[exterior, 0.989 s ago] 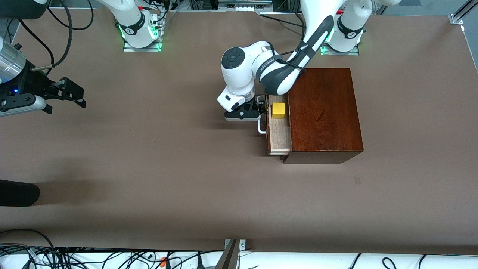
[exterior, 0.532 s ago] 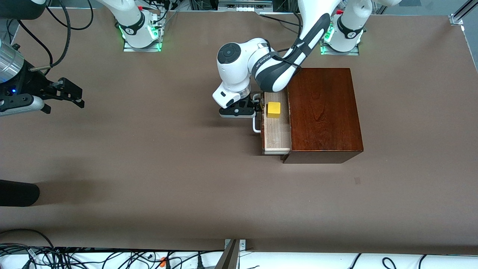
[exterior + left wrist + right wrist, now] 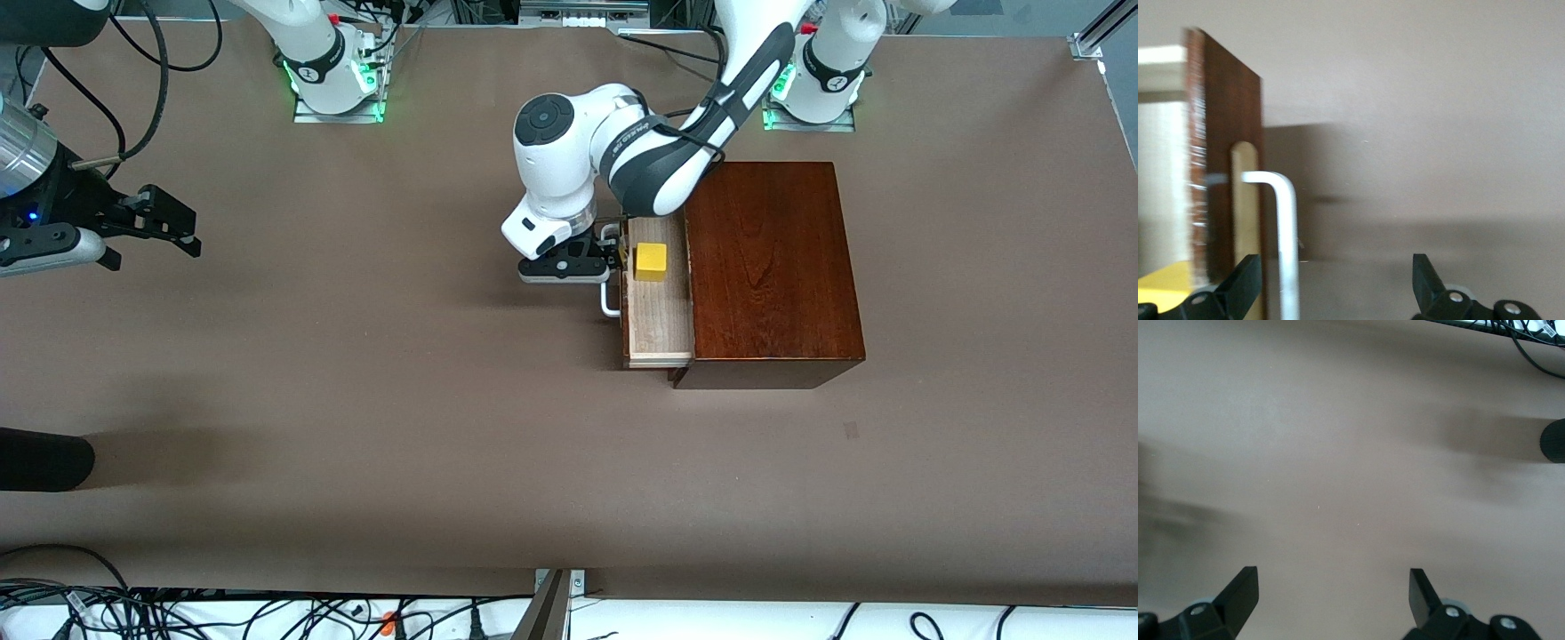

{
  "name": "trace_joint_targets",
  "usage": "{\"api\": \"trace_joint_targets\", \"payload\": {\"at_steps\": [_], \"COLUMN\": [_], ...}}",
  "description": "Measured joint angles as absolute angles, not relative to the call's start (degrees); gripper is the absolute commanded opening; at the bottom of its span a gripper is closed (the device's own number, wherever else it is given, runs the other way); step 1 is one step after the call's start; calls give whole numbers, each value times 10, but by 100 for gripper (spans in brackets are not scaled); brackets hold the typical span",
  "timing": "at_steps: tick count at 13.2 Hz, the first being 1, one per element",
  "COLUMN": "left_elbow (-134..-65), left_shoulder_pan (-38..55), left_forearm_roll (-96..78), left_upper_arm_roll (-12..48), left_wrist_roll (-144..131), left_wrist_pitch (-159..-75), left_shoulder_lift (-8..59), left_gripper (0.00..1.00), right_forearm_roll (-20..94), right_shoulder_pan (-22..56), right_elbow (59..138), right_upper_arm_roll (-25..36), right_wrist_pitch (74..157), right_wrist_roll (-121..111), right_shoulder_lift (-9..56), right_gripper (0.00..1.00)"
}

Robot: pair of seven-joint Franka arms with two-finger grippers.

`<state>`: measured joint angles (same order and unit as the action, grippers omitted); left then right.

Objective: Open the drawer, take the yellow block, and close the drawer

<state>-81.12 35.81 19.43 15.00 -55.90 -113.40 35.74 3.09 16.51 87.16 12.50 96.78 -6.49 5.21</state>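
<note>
Drawer (image 3: 660, 311) partway out of the dark wood box (image 3: 769, 267), pale tray exposed, front toward the right arm's end of the surface (image 3: 356, 400). Yellow block (image 3: 650, 261) resting in the tray, about midway between its sides, just inside the drawer front.

Left gripper (image 3: 613, 260) low at the white handle (image 3: 1286, 247), jaws spread with the bar between them, not pinched in the wrist view. Right gripper (image 3: 173, 222) hanging over bare surface at the right arm's end, waiting, jaws spread, nothing held (image 3: 1331, 593).

Handling, as judgement:
- Block looks like painted wood or plastic: light, rigid, not fragile. Flat parallel faces, so a plain pinch across two opposite sides should hold. Paint possibly slick; squeeze at mid-height, squarely.
- Close to the drawer front, so the jaw on that side has little room. Better come straight down with jaws aligned along the drawer's length, where both faces stand free.
- Exposed tray strip is narrow between drawer front and box edge; more pull-out probably needed first.
- Drawer stiff, slides on a straight line; handle is the only real hold. Box looks heavy enough to stay put, not certain.
</note>
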Motion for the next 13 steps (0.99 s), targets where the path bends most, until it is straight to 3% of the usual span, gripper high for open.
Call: {"api": "trace_joint_targets", "payload": {"at_steps": [5, 13], "left_elbow": [-729, -724], "left_shoulder_pan": [280, 56], "left_forearm_roll": [125, 67], "left_upper_arm_roll": [146, 144], "left_wrist_roll": [-401, -101], "left_wrist_pitch": [-977, -874], "left_shoulder_lift": [309, 201], "left_gripper": [100, 100], "right_forearm_roll": [31, 31], "right_shoulder_pan": [168, 179], "right_elbow": [872, 874], "right_upper_arm_roll": [119, 115], "right_wrist_pitch": [968, 957], "right_wrist_roll": [-65, -67], "right_shoulder_lift": [52, 61], "right_gripper": [100, 100]}}
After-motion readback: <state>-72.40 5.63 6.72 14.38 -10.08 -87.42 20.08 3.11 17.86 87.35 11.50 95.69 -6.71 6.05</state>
